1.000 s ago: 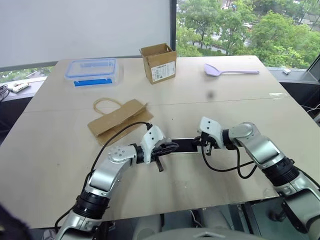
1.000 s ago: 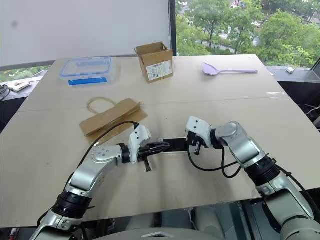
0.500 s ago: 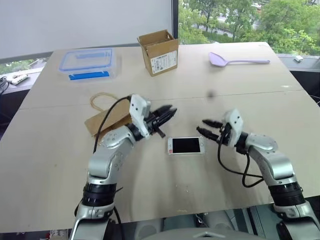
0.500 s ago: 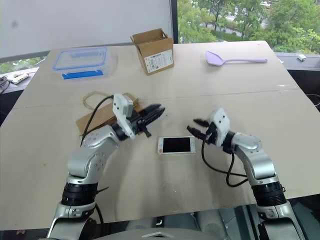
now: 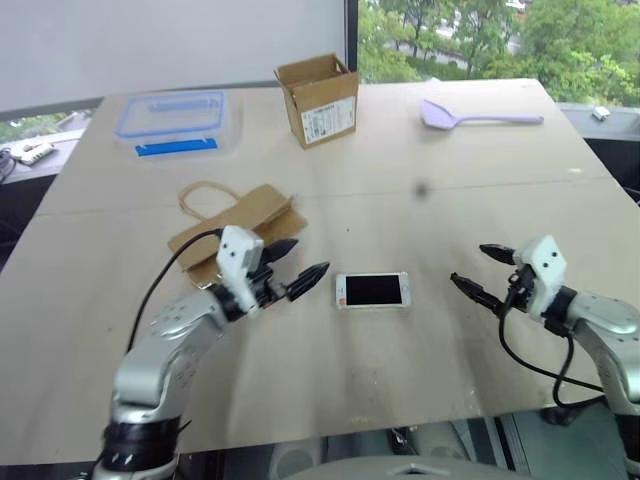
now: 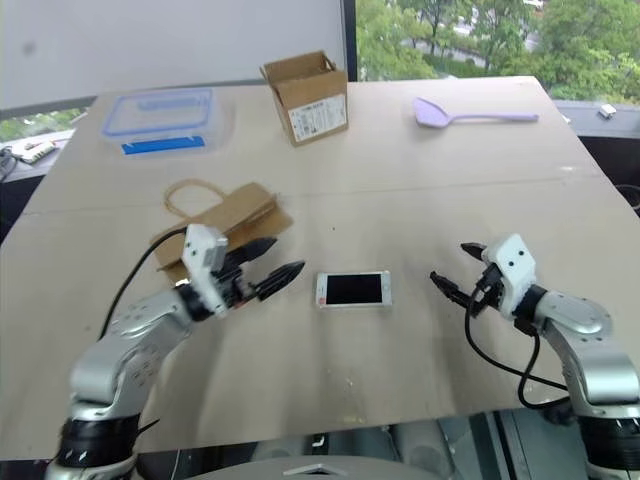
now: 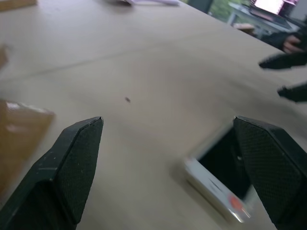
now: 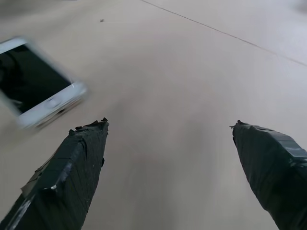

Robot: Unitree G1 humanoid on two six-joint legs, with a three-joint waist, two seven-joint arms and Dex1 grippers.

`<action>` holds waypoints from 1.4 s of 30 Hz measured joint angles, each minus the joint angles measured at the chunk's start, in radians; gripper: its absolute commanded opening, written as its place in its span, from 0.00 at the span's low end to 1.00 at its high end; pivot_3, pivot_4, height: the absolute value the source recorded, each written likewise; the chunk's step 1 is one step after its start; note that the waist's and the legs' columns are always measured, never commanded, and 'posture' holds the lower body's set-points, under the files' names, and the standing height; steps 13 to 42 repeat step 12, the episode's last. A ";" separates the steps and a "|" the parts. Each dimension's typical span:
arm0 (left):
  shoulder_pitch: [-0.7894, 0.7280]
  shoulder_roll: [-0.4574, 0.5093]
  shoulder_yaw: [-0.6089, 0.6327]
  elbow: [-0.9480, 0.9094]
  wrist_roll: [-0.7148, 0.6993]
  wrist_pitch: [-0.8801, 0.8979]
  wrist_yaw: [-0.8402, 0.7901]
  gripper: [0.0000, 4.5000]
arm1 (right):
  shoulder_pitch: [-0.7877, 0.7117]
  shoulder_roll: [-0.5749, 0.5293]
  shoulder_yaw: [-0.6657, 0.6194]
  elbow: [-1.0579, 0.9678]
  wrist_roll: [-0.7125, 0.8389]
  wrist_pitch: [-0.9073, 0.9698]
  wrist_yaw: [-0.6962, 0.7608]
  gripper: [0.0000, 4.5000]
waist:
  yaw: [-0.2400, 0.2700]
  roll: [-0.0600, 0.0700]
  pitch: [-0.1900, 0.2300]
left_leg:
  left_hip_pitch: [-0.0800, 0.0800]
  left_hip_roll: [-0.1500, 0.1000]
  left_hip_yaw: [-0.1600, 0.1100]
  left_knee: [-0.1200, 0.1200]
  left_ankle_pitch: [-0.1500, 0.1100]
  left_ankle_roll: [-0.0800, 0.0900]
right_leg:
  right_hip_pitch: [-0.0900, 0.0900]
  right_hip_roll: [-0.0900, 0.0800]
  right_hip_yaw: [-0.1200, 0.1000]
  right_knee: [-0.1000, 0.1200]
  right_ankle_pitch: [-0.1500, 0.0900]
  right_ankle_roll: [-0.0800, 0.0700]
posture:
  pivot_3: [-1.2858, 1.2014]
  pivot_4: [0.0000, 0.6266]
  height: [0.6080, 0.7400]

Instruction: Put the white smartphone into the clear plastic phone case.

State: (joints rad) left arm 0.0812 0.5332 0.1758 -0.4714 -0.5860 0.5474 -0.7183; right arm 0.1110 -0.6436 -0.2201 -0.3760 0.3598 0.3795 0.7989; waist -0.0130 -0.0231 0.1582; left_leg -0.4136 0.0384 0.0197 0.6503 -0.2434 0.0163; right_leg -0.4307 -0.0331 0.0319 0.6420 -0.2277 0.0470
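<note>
— Table (image 5: 420,350) first: what matters on it?
— White smartphone (image 5: 372,290) flat at centre, screen up, long axis running 3 to 9 o'clock, home button end toward 3. Clear plastic phone case: cannot tell, possibly already around it.
— Nearer arm?
— Left gripper (image 5: 297,266), jaws spread wide and empty, phone just off its tips toward 3 o'clock. Right gripper (image 5: 480,270), jaws also spread and empty, farther off, phone toward 9.
— Anything in the way?
— Nothing between. Food box (image 5: 179,122) at 10 o'clock, cardboard box (image 5: 319,99) at 12, paper bag (image 5: 235,228) beside the left arm, purple spoon (image 5: 478,116) at 1 o'clock, all well apart.
</note>
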 measured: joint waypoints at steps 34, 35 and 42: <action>0.156 0.033 0.144 -0.042 -0.072 0.024 0.019 0.99 | 0.230 -0.027 -0.189 -0.042 0.080 0.007 0.036 1.00 | 0.003 0.000 0.000 | 0.001 0.000 0.000 0.004 0.000 0.000 | 0.001 0.000 0.000 0.000 0.001 -0.001 | 0.52 0.24 1.00; 0.156 0.033 0.144 -0.042 -0.072 0.024 0.019 0.99 | 0.230 -0.027 -0.189 -0.042 0.080 0.007 0.036 1.00 | 0.003 0.000 0.000 | 0.001 0.000 0.000 0.004 0.000 0.000 | 0.001 0.000 0.000 0.000 0.001 -0.001 | 0.52 0.24 1.00; 0.156 0.033 0.144 -0.042 -0.072 0.024 0.019 0.99 | 0.230 -0.027 -0.189 -0.042 0.080 0.007 0.036 1.00 | 0.003 0.000 0.000 | 0.001 0.000 0.000 0.004 0.000 0.000 | 0.001 0.000 0.000 0.000 0.001 -0.001 | 0.52 0.24 1.00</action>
